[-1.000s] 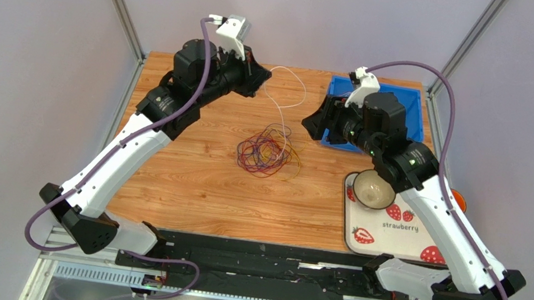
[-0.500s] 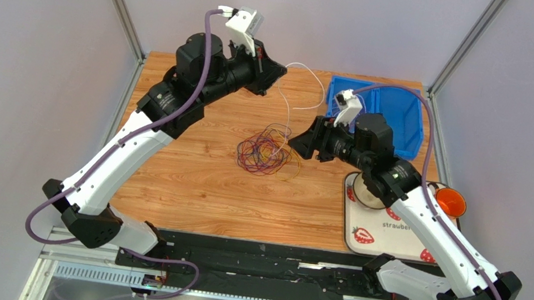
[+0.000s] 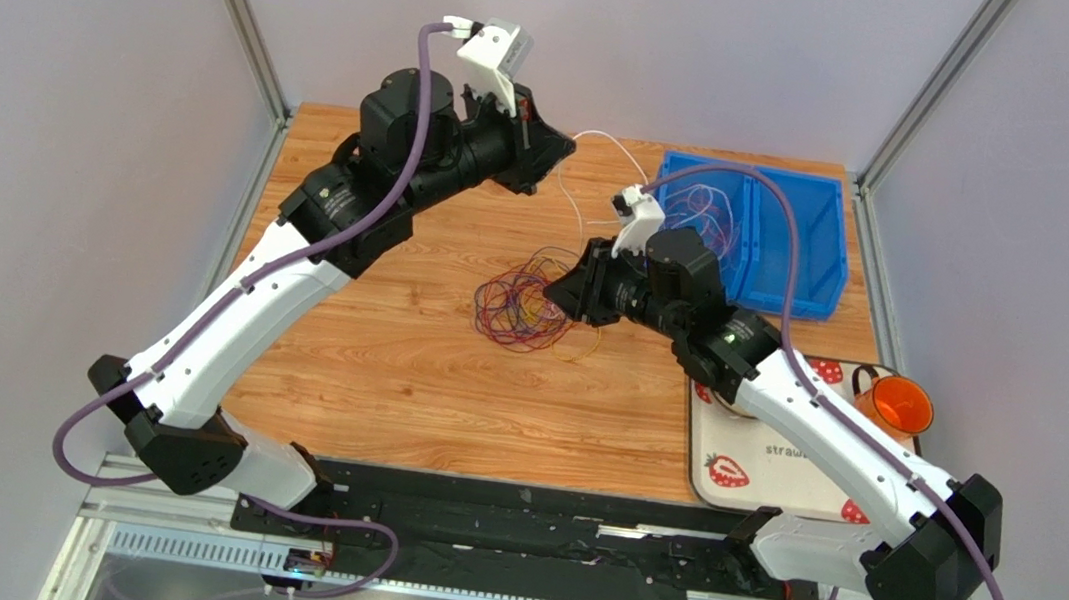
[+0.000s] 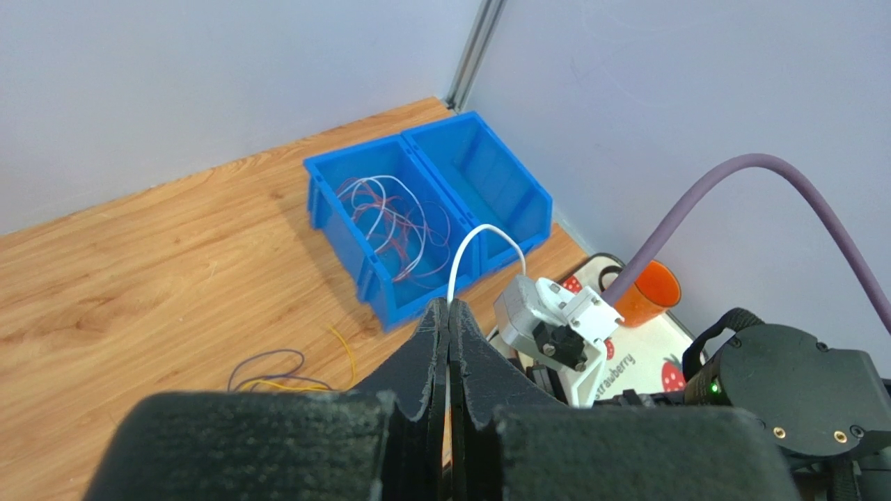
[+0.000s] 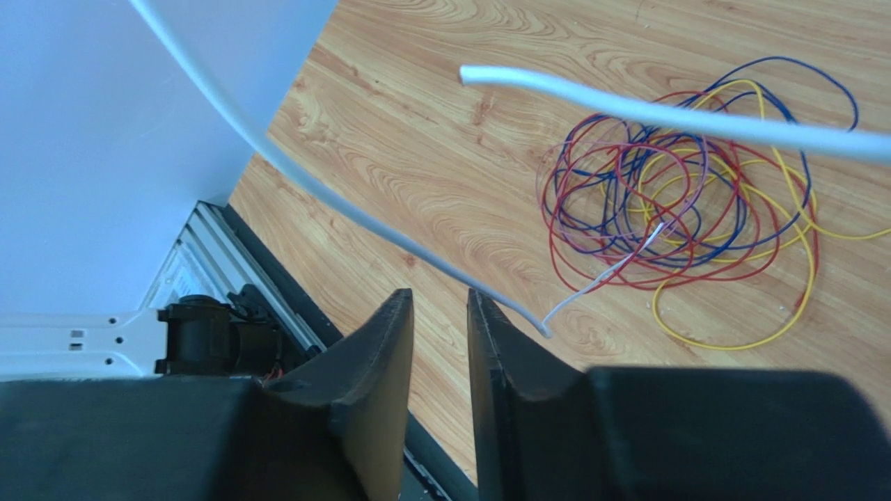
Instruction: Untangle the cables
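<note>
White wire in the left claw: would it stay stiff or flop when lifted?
Probably springy rather than limp: the white wire arches up from the shut left gripper on its own. Likely very light, being so thin. It may drag the tangle, since one end seems to run into those coloured loops.

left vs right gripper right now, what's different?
Left gripper is shut on the white cable; right gripper is slightly open, with nothing between its fingers. The left one sits away from the coloured tangle; the right one is high above it. Both have black fingers.
</note>
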`<control>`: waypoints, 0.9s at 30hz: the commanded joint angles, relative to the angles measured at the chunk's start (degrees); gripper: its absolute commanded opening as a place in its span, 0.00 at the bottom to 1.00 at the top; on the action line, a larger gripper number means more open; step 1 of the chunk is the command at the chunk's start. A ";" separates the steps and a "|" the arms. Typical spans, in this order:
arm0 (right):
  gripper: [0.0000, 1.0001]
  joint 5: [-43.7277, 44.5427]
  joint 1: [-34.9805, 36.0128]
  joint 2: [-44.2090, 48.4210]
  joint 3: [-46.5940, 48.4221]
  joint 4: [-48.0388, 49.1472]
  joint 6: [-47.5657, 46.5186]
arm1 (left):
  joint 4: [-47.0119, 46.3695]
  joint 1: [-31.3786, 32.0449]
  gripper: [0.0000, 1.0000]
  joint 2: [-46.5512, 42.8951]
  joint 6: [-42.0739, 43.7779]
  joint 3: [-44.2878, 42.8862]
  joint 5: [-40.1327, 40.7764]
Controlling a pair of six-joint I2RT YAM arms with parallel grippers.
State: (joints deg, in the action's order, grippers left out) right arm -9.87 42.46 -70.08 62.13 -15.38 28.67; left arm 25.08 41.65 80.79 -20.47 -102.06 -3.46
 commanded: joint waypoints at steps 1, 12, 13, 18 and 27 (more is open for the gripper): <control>0.23 4.41 0.87 -0.23 3.52 2.20 -0.98 | -1.17 0.28 0.00 -2.22 0.52 -0.07 1.27; 0.60 17.33 4.21 8.47 1.60 -4.85 -0.45 | -1.00 0.28 0.00 -2.66 1.92 0.20 2.67; 0.60 18.04 4.21 7.86 1.07 -4.23 -0.54 | -1.09 0.28 0.00 -2.66 1.75 0.28 2.41; 0.59 17.95 4.39 3.73 2.38 -1.68 -1.33 | -1.26 0.28 0.00 -2.84 1.66 0.28 2.23; 0.33 19.45 4.39 -2.86 6.51 -0.79 -2.65 | -1.00 0.28 0.00 -3.27 2.01 0.55 2.50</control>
State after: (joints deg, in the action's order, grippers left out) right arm 7.68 46.65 -72.07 64.90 -19.09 26.81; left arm 25.12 41.65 79.92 -19.57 -101.51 -1.04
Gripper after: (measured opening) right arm 0.438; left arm 0.008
